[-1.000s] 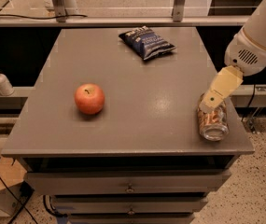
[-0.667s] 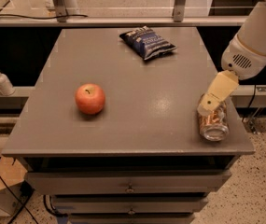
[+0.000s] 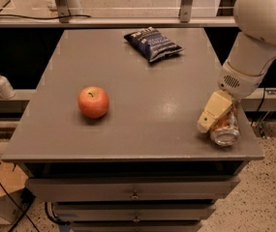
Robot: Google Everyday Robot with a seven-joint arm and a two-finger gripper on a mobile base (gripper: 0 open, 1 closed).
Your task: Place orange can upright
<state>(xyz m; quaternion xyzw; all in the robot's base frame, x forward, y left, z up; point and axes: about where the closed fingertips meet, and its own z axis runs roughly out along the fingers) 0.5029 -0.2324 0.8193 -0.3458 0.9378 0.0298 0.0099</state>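
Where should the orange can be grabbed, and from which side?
Around the can's curved middle, from above: it seems tipped, silver end toward the table's front edge, curved sides exposed. The gripper is right there, at the front right corner.

Orange-gold can (image 3: 226, 129), silver end; cream claw (image 3: 215, 127) over it, front-right; red-orange apple (image 3: 93, 102); dark-blue bag (image 3: 153, 43); grey table (image 3: 152, 105).

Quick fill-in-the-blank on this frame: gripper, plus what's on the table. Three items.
1. The table holds ____ things.
2. The gripper is at the ____, near the table's front edge.
3. The apple is red-orange; the chip bag is dark ____.
Missing words: three; orange can; blue.
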